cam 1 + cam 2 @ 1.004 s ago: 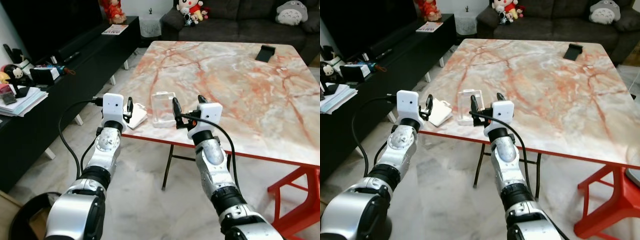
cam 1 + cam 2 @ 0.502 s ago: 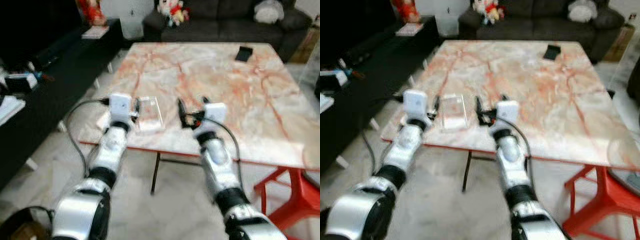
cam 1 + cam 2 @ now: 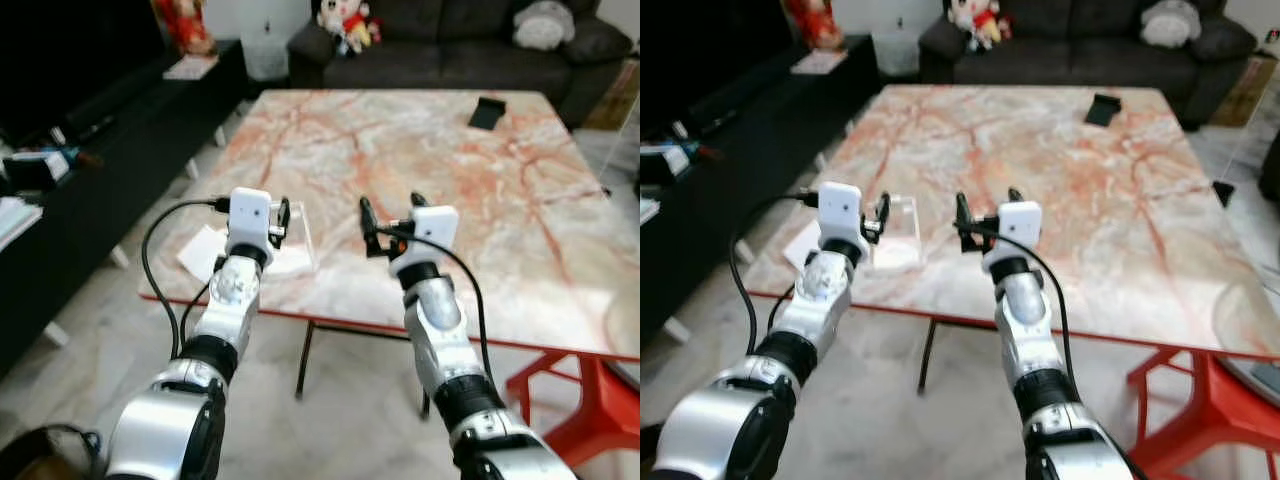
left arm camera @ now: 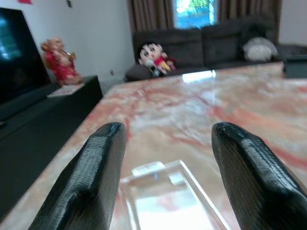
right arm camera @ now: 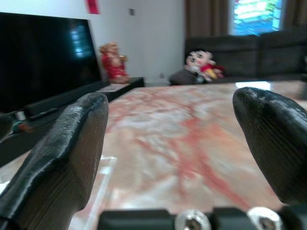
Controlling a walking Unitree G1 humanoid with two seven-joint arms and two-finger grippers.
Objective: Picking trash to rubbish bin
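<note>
We stand at the near edge of a marble table [image 3: 470, 160] veined in red and orange, on black metal legs, in a living room with a dark sofa [image 3: 450, 45] behind it. Soft toys [image 3: 345, 18] sit on the sofa, a black TV bench [image 3: 90, 130] runs along the left wall, and a small black object [image 3: 488, 112] lies near the table's far edge.

The trash here is a clear plastic box [image 4: 168, 201] lying flat near the table's front left corner, with a white sheet [image 3: 200, 250] just beside it on its left — closer to the corner.

Our left gripper [image 3: 282, 218] hovers right over the box, fingers [image 4: 98, 177] spread wide, the box lying between and below them in the left wrist view; we cannot tell whether they touch it. Our right gripper [image 3: 390, 212] is held above the table to the right of the box, apart from it, its fingers [image 5: 60, 158] also spread wide and holding nothing — the box's edge shows faintly beside one of them in the right wrist view.
</note>
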